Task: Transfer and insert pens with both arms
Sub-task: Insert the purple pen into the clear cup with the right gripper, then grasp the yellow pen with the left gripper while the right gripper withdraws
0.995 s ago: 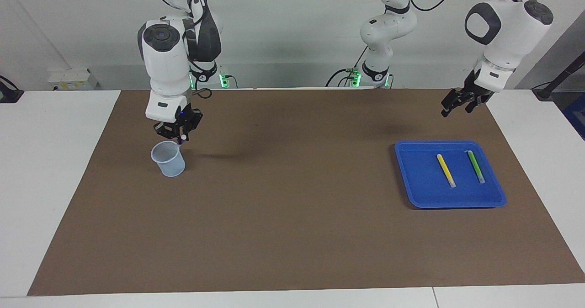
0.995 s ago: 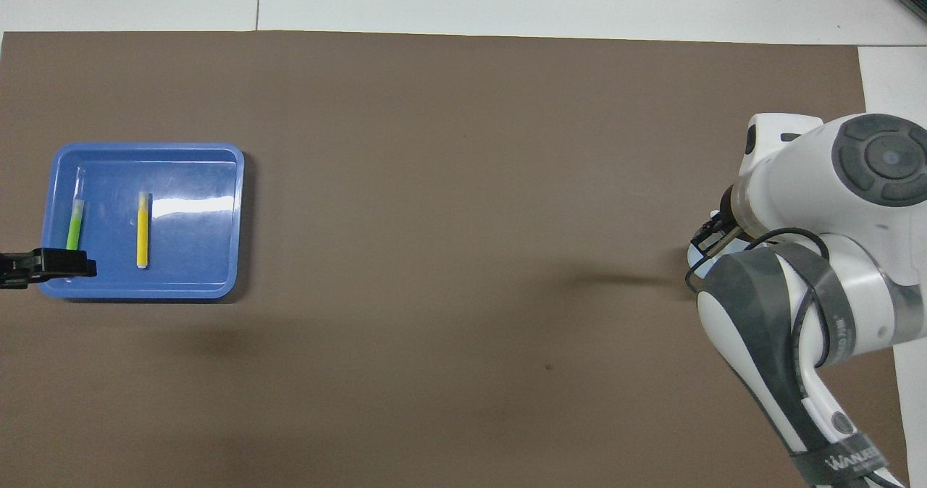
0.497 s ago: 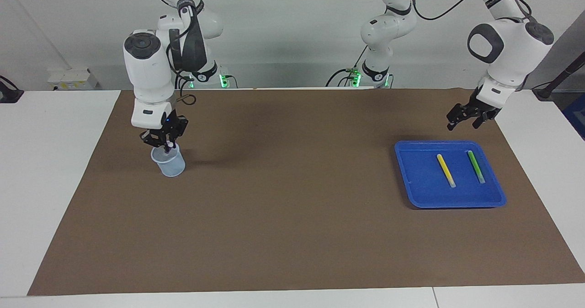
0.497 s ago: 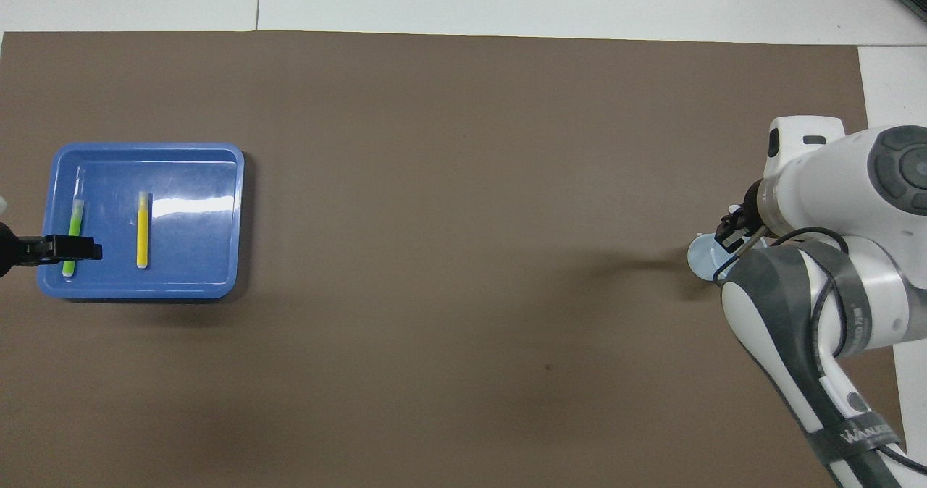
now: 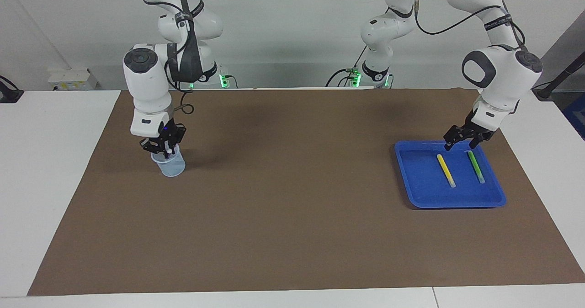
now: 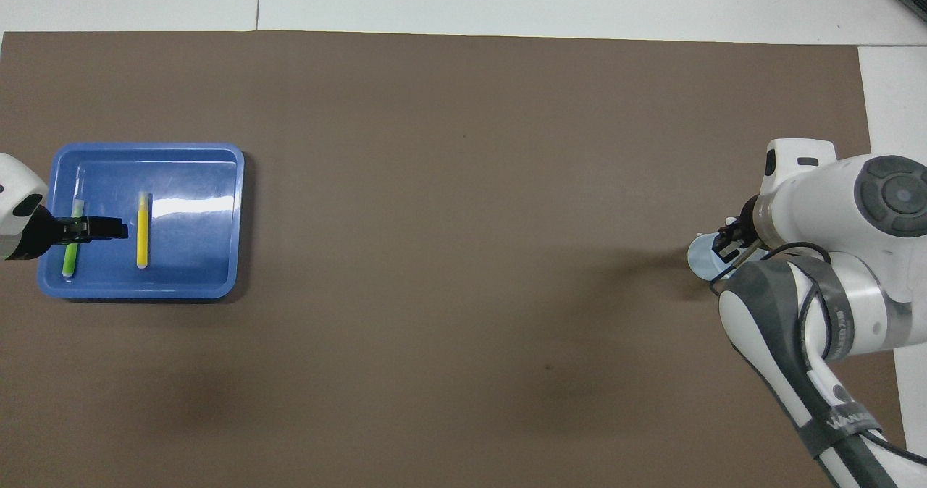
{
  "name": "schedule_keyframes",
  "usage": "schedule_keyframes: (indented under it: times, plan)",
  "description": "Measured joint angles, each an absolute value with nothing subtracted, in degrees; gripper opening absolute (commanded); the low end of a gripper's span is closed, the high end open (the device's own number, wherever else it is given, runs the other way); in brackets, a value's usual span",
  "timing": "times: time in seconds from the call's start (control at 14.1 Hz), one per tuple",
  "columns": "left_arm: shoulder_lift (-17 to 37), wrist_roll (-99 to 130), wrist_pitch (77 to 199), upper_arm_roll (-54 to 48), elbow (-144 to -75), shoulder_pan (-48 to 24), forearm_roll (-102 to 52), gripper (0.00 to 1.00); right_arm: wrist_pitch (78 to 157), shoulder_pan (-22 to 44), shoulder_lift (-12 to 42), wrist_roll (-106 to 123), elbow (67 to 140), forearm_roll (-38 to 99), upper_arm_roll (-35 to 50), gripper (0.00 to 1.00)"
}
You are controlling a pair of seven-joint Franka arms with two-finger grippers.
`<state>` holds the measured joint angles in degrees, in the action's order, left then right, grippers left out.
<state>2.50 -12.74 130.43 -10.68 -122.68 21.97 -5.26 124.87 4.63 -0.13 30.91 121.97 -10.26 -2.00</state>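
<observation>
Blue tray [image 5: 413, 193] holds the yellow pen [image 5: 445, 170] and green pen [image 5: 475, 167], over which the left gripper [image 5: 461, 144], fingers spread and empty, has dropped, while the right gripper [image 5: 163, 151], grip unclear, has sunk to just above the cup's rim.

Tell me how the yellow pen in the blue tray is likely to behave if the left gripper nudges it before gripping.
The yellow pen looks slim, round and stiff, so a nudge would probably roll it rather than bend it. It lies flat on the blue tray, whose glossy floor may let it slide. The raised rim should stop it.
</observation>
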Motion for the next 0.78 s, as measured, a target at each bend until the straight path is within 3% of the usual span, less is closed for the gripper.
schedule_keyframes:
  times: [0.43, 0.78]
  plan:
    - [8.4, -12.7, 137.1, -10.8, -122.7, 21.5, -5.3, 1.00, 124.8, 4.6, -0.5, 30.8, 121.7, -9.2, -1.9, 1.00]
    - [12.9, -13.0, 141.3, -10.9, -122.7, 21.1, -5.3, 1.00, 121.0, 5.0, -1.8, 26.3, 118.9, 0.8, -1.3, 1.00]
